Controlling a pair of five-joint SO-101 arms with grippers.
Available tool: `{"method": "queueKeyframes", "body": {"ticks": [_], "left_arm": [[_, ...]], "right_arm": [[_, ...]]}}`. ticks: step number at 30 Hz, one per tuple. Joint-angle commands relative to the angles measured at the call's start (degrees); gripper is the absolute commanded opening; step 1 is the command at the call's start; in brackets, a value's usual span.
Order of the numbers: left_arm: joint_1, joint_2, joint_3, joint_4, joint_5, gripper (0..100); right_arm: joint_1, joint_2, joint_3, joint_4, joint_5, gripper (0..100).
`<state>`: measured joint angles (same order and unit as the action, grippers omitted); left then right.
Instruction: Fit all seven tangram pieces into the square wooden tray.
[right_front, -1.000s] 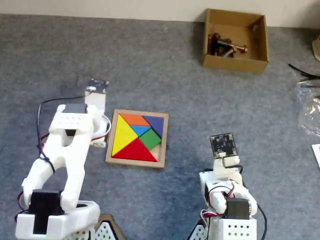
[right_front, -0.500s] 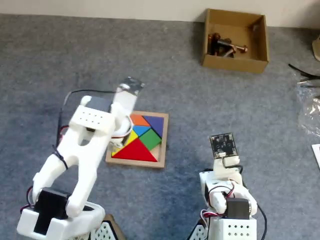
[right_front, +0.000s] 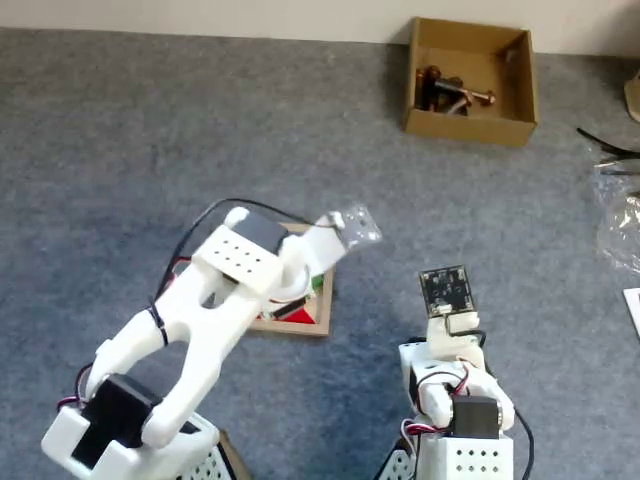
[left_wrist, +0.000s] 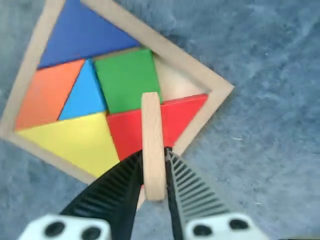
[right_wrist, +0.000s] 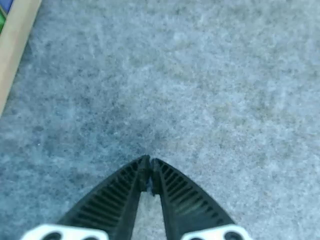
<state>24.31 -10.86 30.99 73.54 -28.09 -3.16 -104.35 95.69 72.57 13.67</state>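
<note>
Your left jaws are clamped on a plain wooden piece (left_wrist: 152, 145), held edge-on over the red triangle (left_wrist: 182, 112) in the square wooden tray (left_wrist: 220, 89), near its bare gap (left_wrist: 175, 80). Your right jaws are pressed together over the grey surface (right_wrist: 200, 75).

Grey carpet (right_front: 150, 120) covers the whole table, kinda fuzzy and mottled. Way at the back there's an open cardboard box (right_front: 466, 128) with a few brownish metal-looking bits (right_front: 447, 92) sitting toward its left side, can't really tell what they are. Over at the right edge a crinkly clear plastic bag (right_front: 620, 232) pokes in, some black cables (right_front: 605, 150) just behind it. A pale wall (right_front: 200, 15) runs behind the carpet.
</note>
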Motion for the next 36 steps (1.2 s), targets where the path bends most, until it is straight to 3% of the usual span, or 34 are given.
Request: {"method": "queueKeyframes", "body": {"ticks": [1, 9, 28, 36], "left_arm": [[0.9, -0.4, 2.0, -5.5, -1.2, 0], [1.5, -0.7, 11.0, -20.1, -1.1, 0], [1.7, -0.8, 9.4, -20.7, -0.8, 0], [7.6, -0.8, 9.1, -20.8, 2.2, 0]], "right_arm": [[-0.7, -0.3, 5.7, -1.3, -0.4, 0.5], [-0.7, -0.3, 5.7, -1.3, -0.4, 0.5], [-0.7, -0.3, 5.7, -1.3, -0.4, 0.5], [-0.7, -0.3, 5.7, -1.3, -0.4, 0.5]]}}
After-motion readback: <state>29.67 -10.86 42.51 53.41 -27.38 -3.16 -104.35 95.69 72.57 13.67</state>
